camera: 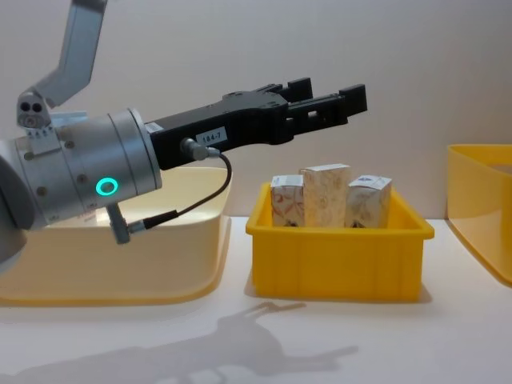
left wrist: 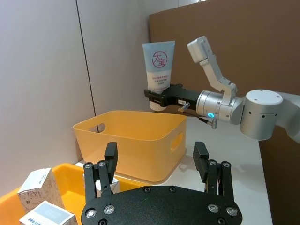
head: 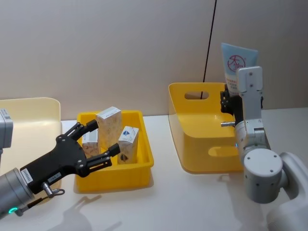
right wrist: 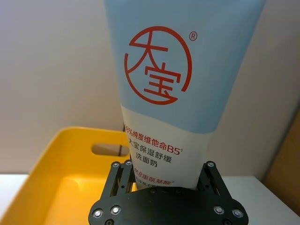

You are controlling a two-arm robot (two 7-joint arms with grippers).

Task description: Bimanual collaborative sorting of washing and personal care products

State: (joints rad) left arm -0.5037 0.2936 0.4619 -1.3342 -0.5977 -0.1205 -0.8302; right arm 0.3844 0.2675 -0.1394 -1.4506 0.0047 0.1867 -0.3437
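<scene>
Left gripper [head: 105,137]: I see it spread wide and empty, hovering over the small yellow tray [head: 115,175], touching nothing.
Cartons [head: 109,126]: three, standing upright together inside that tray.
Right gripper [right wrist: 166,183]: I read it clamped around the lower white part of the squeeze tube [right wrist: 164,93].
Squeeze tube: light blue and white, red round logo, upright, held up over the deep yellow bin [head: 192,144].
</scene>
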